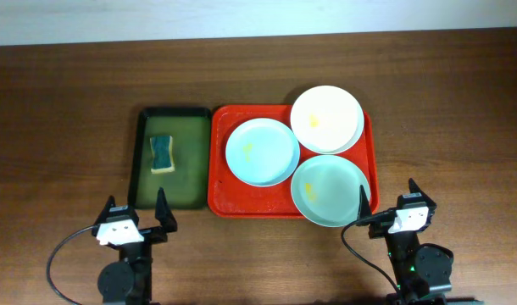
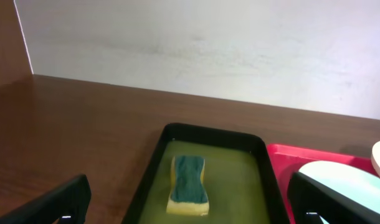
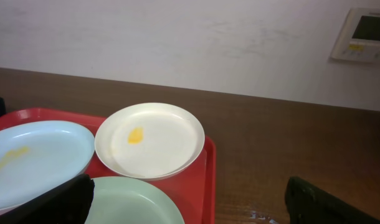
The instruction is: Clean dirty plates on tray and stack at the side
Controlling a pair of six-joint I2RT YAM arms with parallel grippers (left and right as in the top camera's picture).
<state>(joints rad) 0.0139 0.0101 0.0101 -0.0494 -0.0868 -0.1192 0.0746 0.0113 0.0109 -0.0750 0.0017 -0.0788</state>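
On the surface (image 1: 55,127), red tray (image 1: 218,193) with three plates: white plate (image 1: 326,119), smeared yellow, in its far right corner; pale blue plate (image 1: 262,152), also smeared, by its left edge; pale green plate (image 1: 330,190) at the near right corner, overhanging the rim. Just left, dark green tray (image 1: 148,191) with a sponge (image 1: 162,153). By the surface's near edge, left end effector (image 1: 136,206) and right end effector (image 1: 387,195), both spread, empty.

Sponge (image 2: 189,185) flat in green tray (image 2: 240,186); pale plate (image 2: 346,175) right, possibly blue
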